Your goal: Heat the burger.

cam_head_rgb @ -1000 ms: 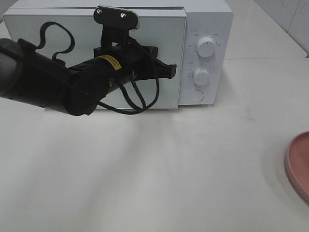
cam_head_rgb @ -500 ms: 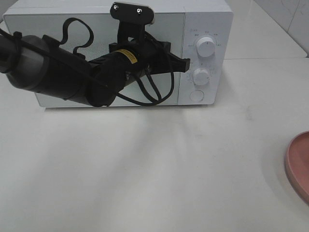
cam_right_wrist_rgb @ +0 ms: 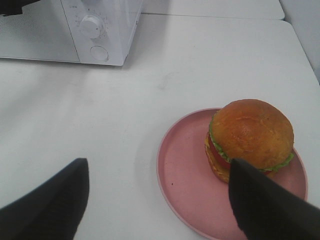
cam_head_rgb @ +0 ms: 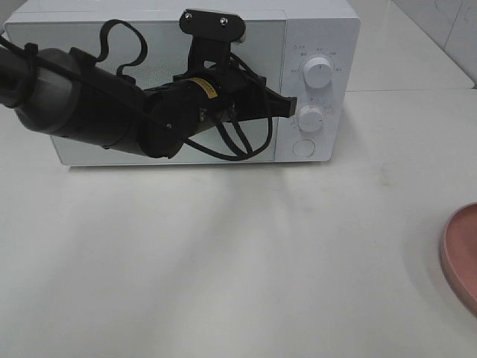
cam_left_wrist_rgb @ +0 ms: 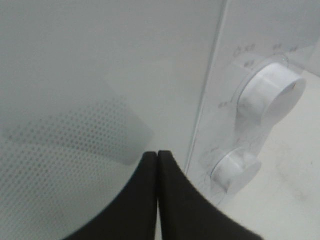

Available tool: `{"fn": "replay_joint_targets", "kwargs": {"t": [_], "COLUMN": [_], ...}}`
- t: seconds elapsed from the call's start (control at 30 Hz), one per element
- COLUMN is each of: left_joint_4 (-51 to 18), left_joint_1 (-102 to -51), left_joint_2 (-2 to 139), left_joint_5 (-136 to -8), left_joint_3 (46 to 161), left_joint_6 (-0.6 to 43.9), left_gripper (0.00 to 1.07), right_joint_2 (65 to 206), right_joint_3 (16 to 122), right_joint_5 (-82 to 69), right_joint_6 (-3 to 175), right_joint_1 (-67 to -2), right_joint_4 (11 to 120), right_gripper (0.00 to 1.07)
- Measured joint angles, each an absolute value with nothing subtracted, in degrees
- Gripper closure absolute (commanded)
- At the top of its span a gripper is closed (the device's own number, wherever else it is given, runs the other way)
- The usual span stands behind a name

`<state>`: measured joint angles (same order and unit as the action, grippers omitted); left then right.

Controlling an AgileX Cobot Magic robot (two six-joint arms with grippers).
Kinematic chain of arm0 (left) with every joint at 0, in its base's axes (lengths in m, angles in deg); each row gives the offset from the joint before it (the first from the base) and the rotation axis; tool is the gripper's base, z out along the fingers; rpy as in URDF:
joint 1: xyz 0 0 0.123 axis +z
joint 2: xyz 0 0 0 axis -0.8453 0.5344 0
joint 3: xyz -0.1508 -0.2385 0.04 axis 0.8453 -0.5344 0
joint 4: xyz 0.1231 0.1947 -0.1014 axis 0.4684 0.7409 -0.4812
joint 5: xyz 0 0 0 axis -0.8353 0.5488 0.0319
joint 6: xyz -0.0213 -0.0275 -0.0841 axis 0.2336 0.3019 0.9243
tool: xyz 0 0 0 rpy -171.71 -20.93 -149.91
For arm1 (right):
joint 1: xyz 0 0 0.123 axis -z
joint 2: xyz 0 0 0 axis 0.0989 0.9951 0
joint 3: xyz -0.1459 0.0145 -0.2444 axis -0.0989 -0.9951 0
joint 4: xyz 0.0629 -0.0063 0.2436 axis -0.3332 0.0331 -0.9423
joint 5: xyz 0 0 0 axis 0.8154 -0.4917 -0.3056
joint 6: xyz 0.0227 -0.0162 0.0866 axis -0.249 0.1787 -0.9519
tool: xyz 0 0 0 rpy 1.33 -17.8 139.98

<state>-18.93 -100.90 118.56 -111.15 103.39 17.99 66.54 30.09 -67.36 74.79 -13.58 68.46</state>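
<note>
We have the left gripper (cam_left_wrist_rgb: 158, 156) up against the microwave (cam_head_rgb: 313, 30), fingers pressed flat together with nothing between them, tips right at the seam where the door (cam_head_rgb: 149, 37) meets the control panel. In the high view the left arm (cam_head_rgb: 89, 101) stretches across the door front, and the gripper tip sits just beside the lower knob (cam_head_rgb: 311, 118), below the upper knob (cam_head_rgb: 319, 74). The door looks closed. Over on the right, we see the right gripper (cam_right_wrist_rgb: 155, 192) hanging above the table (cam_right_wrist_rgb: 200, 55), fingers spread wide and holding nothing. The burger (cam_right_wrist_rgb: 250, 134) sits on the pink plate (cam_right_wrist_rgb: 182, 185), off toward the plate's far side, close to one finger (cam_right_wrist_rgb: 265, 207) but we can't tell if they touch. Plate and burger stand well apart from the microwave.
</note>
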Motion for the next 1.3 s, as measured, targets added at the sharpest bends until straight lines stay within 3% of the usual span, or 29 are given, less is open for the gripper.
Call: {"fn": "replay_joint_targets", "kwargs": {"t": [0.1, 0.13, 0.23, 0.27, 0.3, 0.33, 0.37, 0.4, 0.5, 0.77, 1.1, 1.3], "left_joint_4": [-19.62, -19.79, -20.07, -20.30, -20.65, -20.65, -20.76, -20.82, -20.82, -19.90, -12.85, -12.63], "left_joint_1": [-101.53, -102.16, -102.39, -102.50, -102.50, -102.50, -102.50, -102.50, -102.50, -102.45, -101.99, -96.78], "left_joint_2": [116.95, 115.40, 114.83, 113.63, 112.31, 112.31, 111.91, 111.16, 110.82, 107.78, 100.34, 96.78], "left_joint_5": [-108.57, -106.05, -104.44, -100.37, -94.87, -94.87, -92.93, -88.51, -86.17, -65.42, -48.06, -41.36], "left_joint_3": [101.61, 100.29, 99.78, 99.20, 99.09, 99.09, 98.98, 98.92, 98.92, 98.92, 98.92, 98.92], "left_joint_6": [16.79, 16.50, 16.39, 16.33, 16.33, 16.33, 16.33, 16.33, 16.33, 16.33, 16.96, 19.37], "left_gripper": [1.06, 0.97, 0.89, 0.69, 0.38, 0.38, 0.25, 0.04, 0.06, 0.08, 0.08, 0.08], "right_joint_2": [66.54, 66.54, 66.54, 66.54, 66.54, 66.54, 66.54, 66.54, 66.54, 66.54, 66.54, 66.54], "right_joint_3": [30.09, 30.09, 30.09, 30.09, 30.09, 30.09, 30.09, 30.09, 30.09, 30.09, 30.09, 30.09], "right_joint_5": [-67.36, -67.36, -67.36, -67.36, -67.36, -67.36, -67.36, -67.36, -67.36, -67.36, -67.36, -67.36], "right_joint_6": [74.79, 74.79, 74.79, 74.79, 74.79, 74.79, 74.79, 74.79, 74.79, 74.79, 74.79, 74.79], "right_joint_1": [-13.58, -13.58, -13.58, -13.58, -13.58, -13.58, -13.58, -13.58, -13.58, -13.58, -13.58, -13.58], "right_joint_4": [68.46, 68.46, 68.46, 68.46, 68.46, 68.46, 68.46, 68.46, 68.46, 68.46, 68.46, 68.46], "right_gripper": [0.32, 0.32, 0.32, 0.32, 0.32, 0.32, 0.32, 0.32, 0.32, 0.32, 0.32, 0.32]}}
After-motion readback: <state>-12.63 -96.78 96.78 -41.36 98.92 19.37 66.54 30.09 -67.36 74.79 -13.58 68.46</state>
